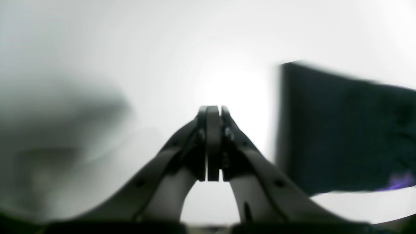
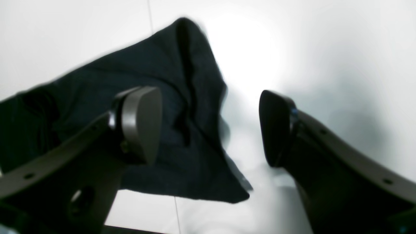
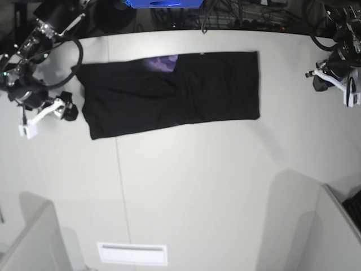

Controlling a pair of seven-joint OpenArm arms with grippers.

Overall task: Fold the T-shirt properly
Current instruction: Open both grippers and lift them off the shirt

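The shirt (image 3: 172, 93) lies flat on the white table (image 3: 197, 192) as a long black band, folded lengthwise, near the far edge and running from close to the left side to past the middle. A patch of purple print (image 3: 162, 62) shows at its far edge, left of centre. Its right end is cut square; its left end is slightly slanted, with a rumpled corner. The right gripper (image 2: 209, 126) hangs by the table's left edge, just off the shirt's left end, with its jaws spread wide and nothing between them; in the right wrist view one finger (image 2: 141, 123) sits over the black cloth (image 2: 182, 97) and the other over bare table. The left gripper (image 1: 213, 112) is near the table's far right corner, well apart from the shirt's right end, its jaws pressed together with nothing held. In the left wrist view the shirt's end (image 1: 344, 130) shows as a dark block to the right of the closed jaws, with a small purple fleck at its lower edge. A blue object (image 3: 163, 3) sits beyond the table's far edge.
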